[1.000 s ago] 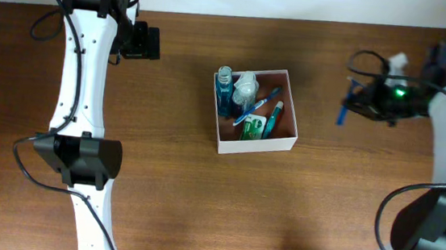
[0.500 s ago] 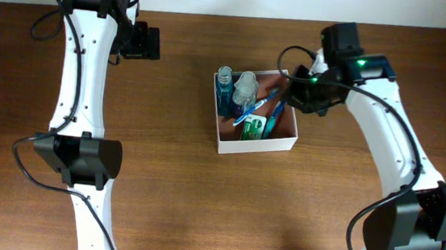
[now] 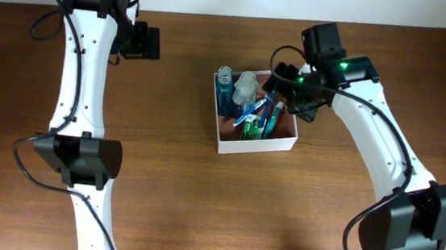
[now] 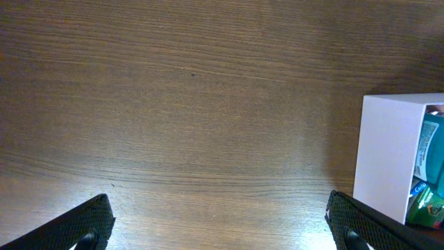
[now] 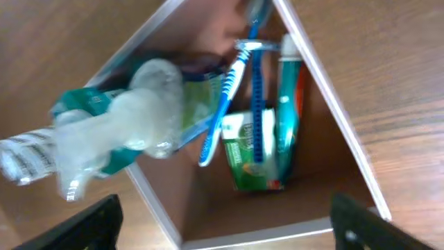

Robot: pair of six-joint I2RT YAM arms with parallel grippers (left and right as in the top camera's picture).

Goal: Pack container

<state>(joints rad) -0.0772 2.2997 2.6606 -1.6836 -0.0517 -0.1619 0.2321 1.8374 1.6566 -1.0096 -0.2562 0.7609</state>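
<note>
Sitting midway across the tabletop point(image 3: 199, 212), the container point(image 3: 258, 144) holds bottles point(image 3: 224, 89), tubes point(image 5: 286, 118) and a blue toothbrush point(image 5: 220, 111). Jaws of the right arm point(image 3: 383, 147) hang wide open and empty over its far corner; those of the left arm point(image 3: 82, 64) gape, holding nothing (well off to the side). Probably light, thin-walled card: pinch one wall gently, near a corner.

The container point(image 3: 255, 145), a square shallow box with white walls and a reddish-brown inside, sits open-topped near the table's point(image 3: 200, 204) middle, holding toiletries.
</note>
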